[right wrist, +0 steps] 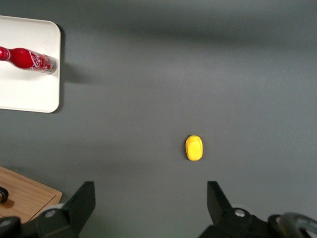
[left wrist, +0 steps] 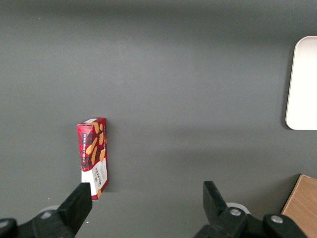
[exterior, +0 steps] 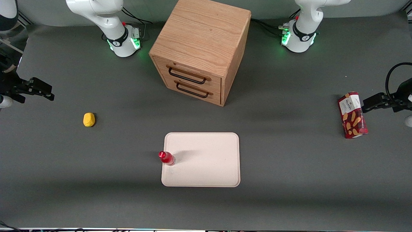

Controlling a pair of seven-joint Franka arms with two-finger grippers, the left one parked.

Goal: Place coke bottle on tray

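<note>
The coke bottle (exterior: 166, 158), small, shiny red with a red cap, stands upright on the tray (exterior: 206, 161), just inside the tray's edge toward the working arm's end. The tray is a flat pale cream-pink rectangle with rounded corners. My right gripper (exterior: 48, 91) hangs above the table at the working arm's end, well away from the tray, open and empty. In the right wrist view its two fingers (right wrist: 86, 196) stand wide apart around the gripper's middle (right wrist: 151, 196), with nothing between them, and the bottle (right wrist: 29, 59) shows on the tray (right wrist: 25, 94).
A small yellow lump (exterior: 89, 119) lies on the table between my gripper and the tray, also seen from the right wrist (right wrist: 194, 148). A wooden two-drawer cabinet (exterior: 199, 48) stands farther from the front camera than the tray. A red snack box (exterior: 352, 115) lies toward the parked arm's end.
</note>
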